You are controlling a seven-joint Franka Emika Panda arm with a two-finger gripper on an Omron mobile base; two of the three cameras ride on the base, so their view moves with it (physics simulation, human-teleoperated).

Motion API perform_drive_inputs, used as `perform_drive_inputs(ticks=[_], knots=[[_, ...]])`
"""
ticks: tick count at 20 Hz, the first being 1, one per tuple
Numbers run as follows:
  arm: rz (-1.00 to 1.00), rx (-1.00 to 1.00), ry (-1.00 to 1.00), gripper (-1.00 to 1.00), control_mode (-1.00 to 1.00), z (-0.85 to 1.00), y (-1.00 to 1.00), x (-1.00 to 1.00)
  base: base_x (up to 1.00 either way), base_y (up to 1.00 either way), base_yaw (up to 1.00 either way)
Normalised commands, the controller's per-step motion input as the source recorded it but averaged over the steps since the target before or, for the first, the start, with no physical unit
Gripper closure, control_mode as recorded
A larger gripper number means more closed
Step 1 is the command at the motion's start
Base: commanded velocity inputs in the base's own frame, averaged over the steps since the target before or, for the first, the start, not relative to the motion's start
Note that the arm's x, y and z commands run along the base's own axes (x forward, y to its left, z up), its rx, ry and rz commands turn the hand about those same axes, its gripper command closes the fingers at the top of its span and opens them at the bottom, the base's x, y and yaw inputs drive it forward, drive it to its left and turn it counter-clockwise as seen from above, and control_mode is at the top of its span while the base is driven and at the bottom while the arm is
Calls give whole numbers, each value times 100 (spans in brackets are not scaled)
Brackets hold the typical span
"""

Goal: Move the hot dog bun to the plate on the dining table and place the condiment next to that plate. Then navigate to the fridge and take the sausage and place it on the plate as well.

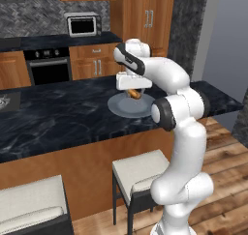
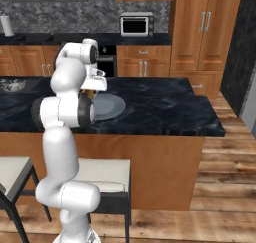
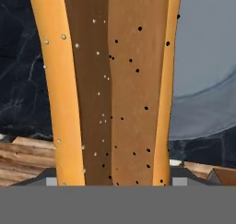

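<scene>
My gripper hangs just above the grey round plate on the dark marble counter and is shut on the hot dog bun. The bun is golden brown with a darker split and small seeds. It is held a little above the plate's edge. From the right base view the bun peeks out under the hand, beside the plate. In the hand view the bun runs from top to bottom and hides the fingertips, with the plate behind it on the right.
The dark counter has a front edge facing me, with a cushioned stool and another seat below it. A microwave, an oven and wooden cabinets line the back wall.
</scene>
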Motion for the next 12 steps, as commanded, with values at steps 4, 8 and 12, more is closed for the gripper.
perform_drive_inputs(ticks=[4,8,12], knots=[[4,-7,1,100,-100,-74,-22,80,0,0,0],[0,0,3,100,-100,-39,-6,72,0,0,0],[0,0,3,100,-100,-32,0,44,0,0,0]])
